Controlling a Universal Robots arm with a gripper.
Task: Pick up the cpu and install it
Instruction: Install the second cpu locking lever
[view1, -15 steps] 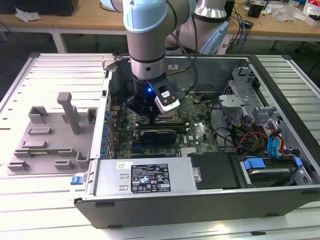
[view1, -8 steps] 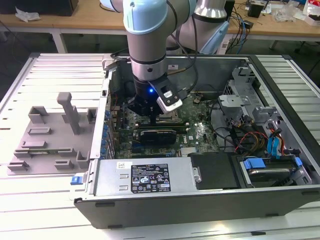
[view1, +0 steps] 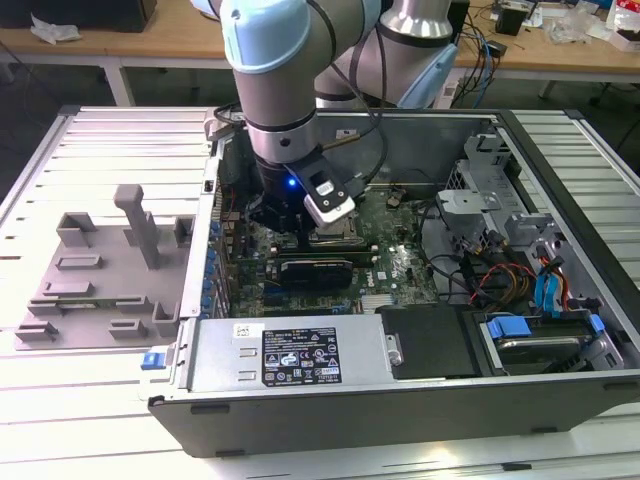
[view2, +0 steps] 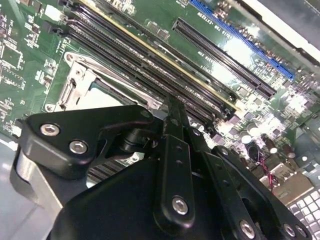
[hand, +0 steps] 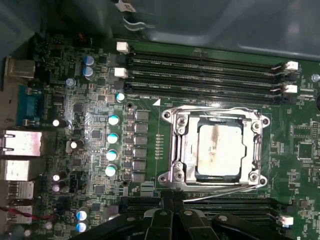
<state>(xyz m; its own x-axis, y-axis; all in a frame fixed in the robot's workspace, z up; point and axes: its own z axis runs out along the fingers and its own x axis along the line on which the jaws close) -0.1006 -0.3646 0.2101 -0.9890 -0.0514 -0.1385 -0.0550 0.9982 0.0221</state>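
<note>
The black-linked gripper (hand: 172, 207), fingers pressed together on nothing, hovers beside the silvery-grey square cpu (hand: 218, 150) seated in its metal socket frame (hand: 176, 150); any press should land flat and centred.

Even, bright overhead light in the exterior view. In the second wrist view, glare washes out the motherboard (view2: 280, 100) and the near black tool (view2: 170, 165) is sharp.

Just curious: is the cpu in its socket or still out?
In: the cpu lies flat inside the socket's metal frame, nothing gripping it.
</note>
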